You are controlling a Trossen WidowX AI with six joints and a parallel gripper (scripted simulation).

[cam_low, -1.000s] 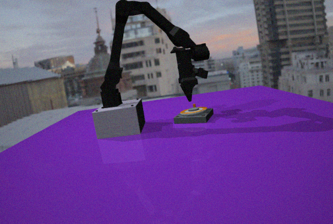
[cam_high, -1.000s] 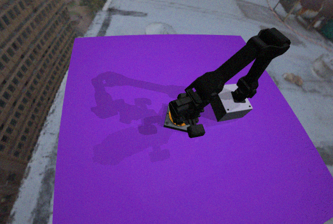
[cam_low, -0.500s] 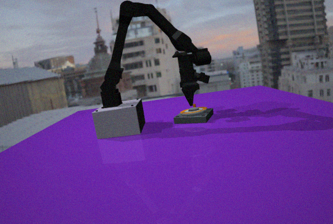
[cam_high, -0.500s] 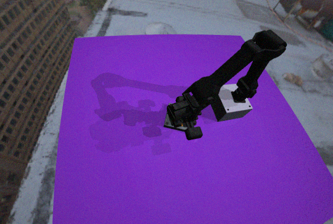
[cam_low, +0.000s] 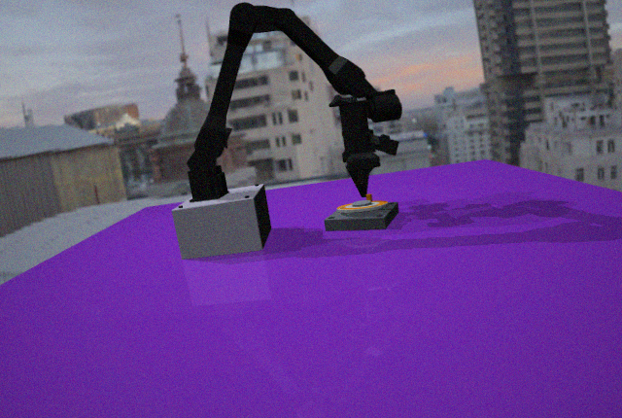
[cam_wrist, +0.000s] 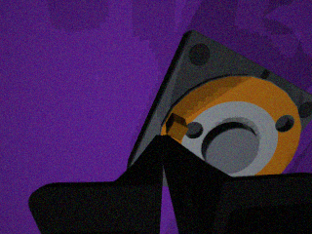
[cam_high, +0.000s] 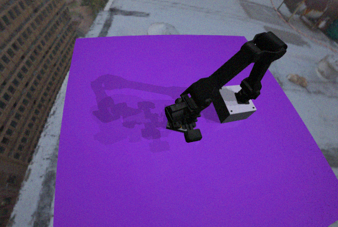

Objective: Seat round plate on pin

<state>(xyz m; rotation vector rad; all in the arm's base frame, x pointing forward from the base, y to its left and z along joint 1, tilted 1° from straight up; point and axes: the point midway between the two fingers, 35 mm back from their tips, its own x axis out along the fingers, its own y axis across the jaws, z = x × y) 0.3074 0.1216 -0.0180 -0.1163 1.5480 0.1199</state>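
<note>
The round plate (cam_wrist: 244, 117) is orange on the outside with a wide gray ring in the middle. It sits on a dark gray square base (cam_wrist: 180, 83) on the purple table (cam_low: 401, 302). A fat gray post (cam_wrist: 231, 148) pokes up through the big hole in the plate's middle. A little orange tab (cam_wrist: 175, 124) stands up at one edge of the plate. Right next to the tab is a small dark hole (cam_wrist: 194, 130). Another small hole (cam_wrist: 284, 123) is on the far side of the ring.

The black gripper (cam_wrist: 163, 146) points straight down over the plate. Its two fingers are pressed tight together and hold nothing. Their pointed tip is right at the tab, at the plate's edge. Whether it touches the tab cannot be told.

In the top view the arm hides almost all of the plate. The arm stands on a gray box (cam_low: 221, 225) near the base.
</note>
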